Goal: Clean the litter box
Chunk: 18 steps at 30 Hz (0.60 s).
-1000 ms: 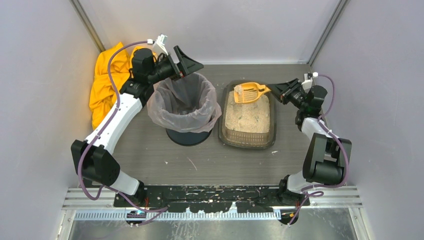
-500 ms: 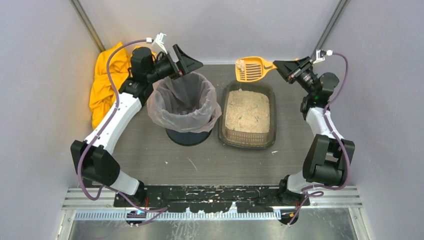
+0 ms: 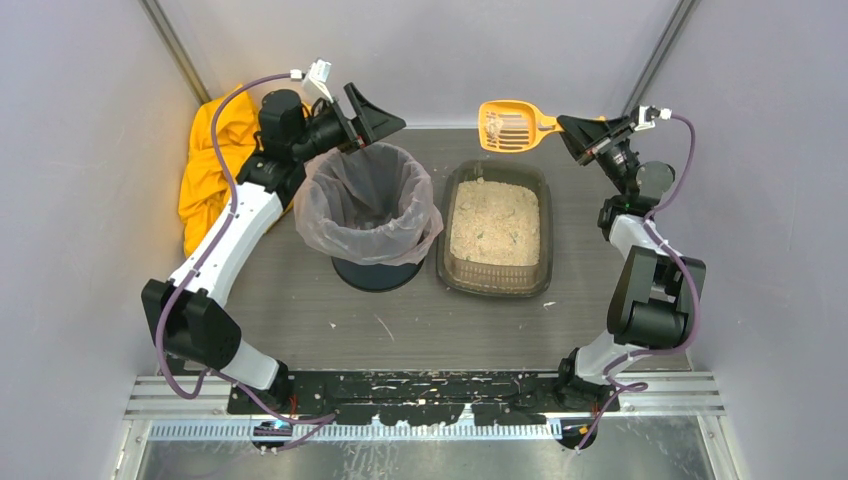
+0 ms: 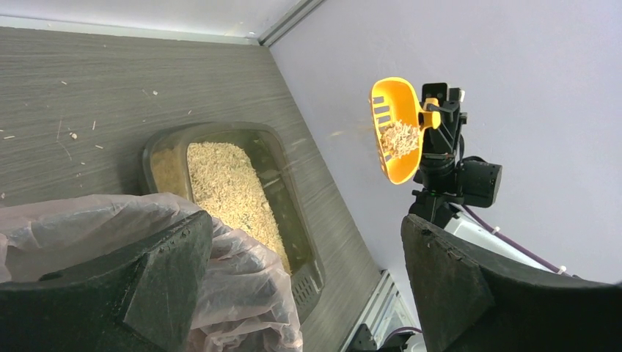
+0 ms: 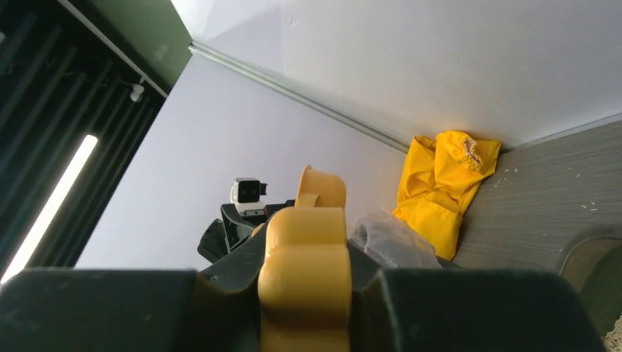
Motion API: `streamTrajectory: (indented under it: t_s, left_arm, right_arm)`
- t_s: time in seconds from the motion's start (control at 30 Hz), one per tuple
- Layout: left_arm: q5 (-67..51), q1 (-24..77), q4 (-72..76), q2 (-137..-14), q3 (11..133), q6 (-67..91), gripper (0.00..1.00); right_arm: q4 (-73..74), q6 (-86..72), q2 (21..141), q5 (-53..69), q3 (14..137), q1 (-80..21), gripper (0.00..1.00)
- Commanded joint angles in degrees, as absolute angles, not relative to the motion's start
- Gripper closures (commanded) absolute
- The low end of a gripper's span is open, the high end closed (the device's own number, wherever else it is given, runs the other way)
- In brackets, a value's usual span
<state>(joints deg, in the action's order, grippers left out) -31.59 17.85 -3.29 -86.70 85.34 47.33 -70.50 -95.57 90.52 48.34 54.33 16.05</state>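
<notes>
Grey table [image 3: 300,300] holds litter box [image 3: 495,284]; right tool [image 3: 568,125] pinches scoop [image 3: 508,126], left tool [image 3: 379,125] spread.

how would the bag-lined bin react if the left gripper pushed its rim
The liner looks thin and loosely draped, so it would probably crumple first. The bin seems nearly empty, so likely light; it might slide or tip rather than resist the left gripper.

I saw soft, even light, faint shadows on the counter [image 3: 300,305]; the scoop handle [image 5: 304,271] blurred close in my right wrist view.
</notes>
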Motion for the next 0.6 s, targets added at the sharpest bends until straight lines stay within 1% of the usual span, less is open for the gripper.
streamTrajectory:
  t_s: [0.0,0.1,0.23,0.4,0.5,0.57]
  left_arm:
    - [-32.54,17.41,-1.12,-85.57,86.00,46.46,0.02]
    - [-32.52,17.40,-1.18,-85.60,86.30,46.49,0.02]
    - [-32.50,17.41,-1.19,-85.83,86.32,46.49,0.02]
    - [-32.51,17.41,-0.49,-85.96,85.78,47.02,0.02]
    - [-32.53,17.41,-0.51,-86.09,85.78,47.02,0.02]
    - [-32.60,17.36,-0.36,-86.19,85.61,47.23,0.02]
  right_arm:
    - [-74.38,-96.96,89.75,47.22,55.18,16.07,0.99]
    - [-67.66,-93.06,87.76,46.95,54.28,17.20,0.99]
    - [-64.95,-92.98,87.84,47.06,52.70,17.16,0.99]
    - [-55.99,-87.85,86.20,47.72,51.56,17.67,0.99]
    - [-54.99,-87.28,85.72,45.18,50.43,18.49,0.99]
    - [-56.28,-87.91,86.20,44.78,49.92,16.24,0.99]
